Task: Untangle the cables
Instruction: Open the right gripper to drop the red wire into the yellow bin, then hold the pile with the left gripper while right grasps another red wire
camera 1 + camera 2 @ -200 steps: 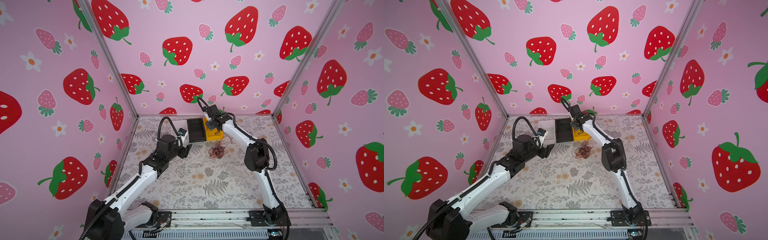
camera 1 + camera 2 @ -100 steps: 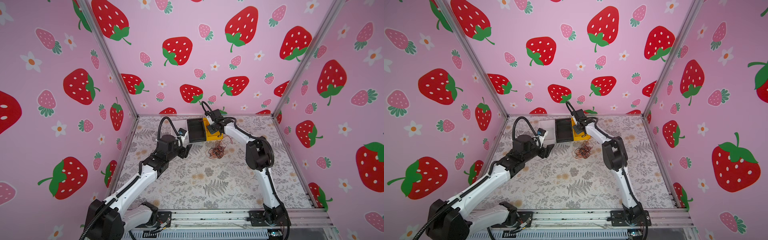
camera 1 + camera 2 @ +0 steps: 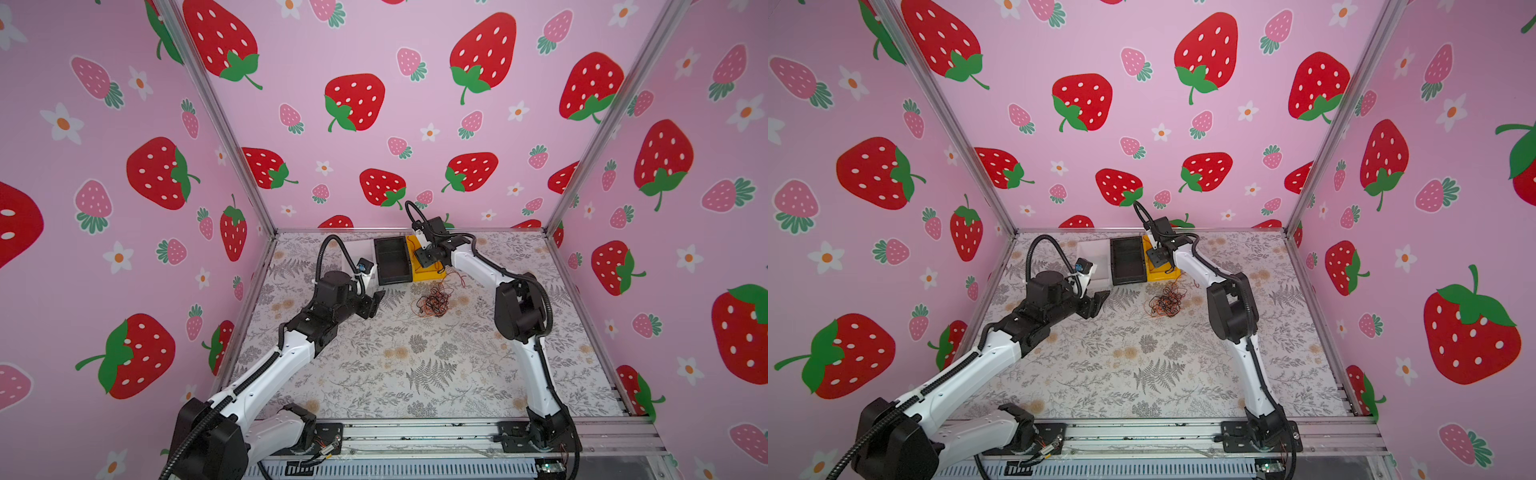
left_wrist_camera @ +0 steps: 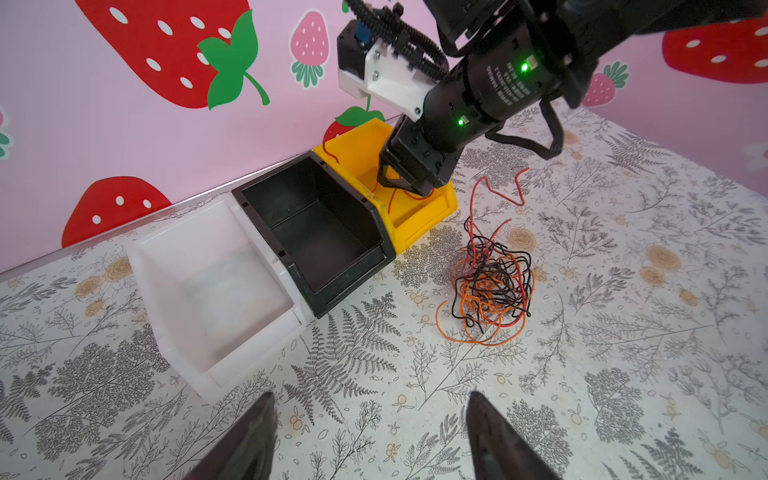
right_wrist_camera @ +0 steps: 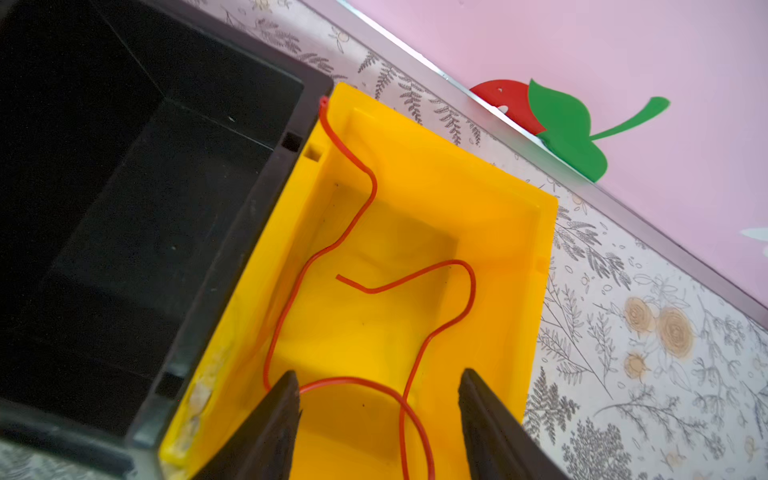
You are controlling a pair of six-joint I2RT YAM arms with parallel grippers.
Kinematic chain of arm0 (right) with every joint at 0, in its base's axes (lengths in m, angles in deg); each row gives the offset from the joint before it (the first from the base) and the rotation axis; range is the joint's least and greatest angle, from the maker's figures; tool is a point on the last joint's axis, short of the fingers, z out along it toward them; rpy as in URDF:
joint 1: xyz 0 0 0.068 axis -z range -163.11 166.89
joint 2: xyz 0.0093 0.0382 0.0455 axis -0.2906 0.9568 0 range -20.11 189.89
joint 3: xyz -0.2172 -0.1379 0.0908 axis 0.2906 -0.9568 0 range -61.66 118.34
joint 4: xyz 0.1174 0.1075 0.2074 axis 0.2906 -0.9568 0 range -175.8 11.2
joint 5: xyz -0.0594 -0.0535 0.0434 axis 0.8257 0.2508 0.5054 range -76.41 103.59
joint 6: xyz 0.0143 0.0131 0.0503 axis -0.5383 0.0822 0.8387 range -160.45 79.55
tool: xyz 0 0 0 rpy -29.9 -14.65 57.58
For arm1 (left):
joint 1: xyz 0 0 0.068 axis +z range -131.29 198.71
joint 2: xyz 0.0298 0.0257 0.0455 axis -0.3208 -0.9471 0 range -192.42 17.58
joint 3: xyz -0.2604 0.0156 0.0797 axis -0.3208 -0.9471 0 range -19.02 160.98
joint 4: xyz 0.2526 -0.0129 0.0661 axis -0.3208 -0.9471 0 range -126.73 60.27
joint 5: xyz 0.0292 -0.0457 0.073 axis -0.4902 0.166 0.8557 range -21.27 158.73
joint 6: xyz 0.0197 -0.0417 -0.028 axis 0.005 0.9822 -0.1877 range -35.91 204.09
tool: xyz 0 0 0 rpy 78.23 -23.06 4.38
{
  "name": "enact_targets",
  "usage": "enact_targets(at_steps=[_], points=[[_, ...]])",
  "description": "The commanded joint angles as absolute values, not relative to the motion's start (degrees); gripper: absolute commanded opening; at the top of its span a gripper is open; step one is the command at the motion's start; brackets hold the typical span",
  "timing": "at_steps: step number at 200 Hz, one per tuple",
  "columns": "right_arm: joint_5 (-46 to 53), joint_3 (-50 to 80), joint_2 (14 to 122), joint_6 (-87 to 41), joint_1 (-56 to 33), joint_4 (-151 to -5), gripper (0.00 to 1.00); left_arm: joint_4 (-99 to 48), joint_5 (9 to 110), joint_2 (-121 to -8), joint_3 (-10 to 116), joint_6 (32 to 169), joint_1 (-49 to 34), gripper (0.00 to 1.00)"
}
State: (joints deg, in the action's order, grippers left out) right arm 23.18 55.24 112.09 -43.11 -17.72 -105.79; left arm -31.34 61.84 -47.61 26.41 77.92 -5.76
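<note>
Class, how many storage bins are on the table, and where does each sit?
3. They form a row by the back wall: white bin at one end, black bin in the middle, yellow bin at the other end. None seems hidden.

The gripper (image 5: 379,376) hangs over a yellow bin (image 5: 511,257), its two dark fingers (image 5: 266,432) spread wide apart. A red cable (image 5: 376,187) lies loose in this bin. One end rests on the rim at the corner next to a black bin (image 5: 124,187). From there the strand winds down across the floor, passes behind one fingertip, loops between the fingers and curls back to a free end mid-floor. The black bin stands flush against the yellow one, side to side. Beyond both lie a fern-printed mat (image 5: 665,374), a metal rail (image 5: 623,203) and a pink wall (image 5: 623,62) with a strawberry (image 5: 498,99)
</note>
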Motion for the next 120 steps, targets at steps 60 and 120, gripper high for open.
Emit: enact_targets(at_steps=[60,120], points=[[14.49,40.07,86.90,-39.22,-15.70,-107.72,0.76,-35.35,50.90,-55.10,33.58,74.25,-7.99,0.67],[6.92,8.84,70.16,-30.03,-8.41,-102.90,0.72,-35.09,46.97,-72.80,45.09,73.78,-14.71,0.61]])
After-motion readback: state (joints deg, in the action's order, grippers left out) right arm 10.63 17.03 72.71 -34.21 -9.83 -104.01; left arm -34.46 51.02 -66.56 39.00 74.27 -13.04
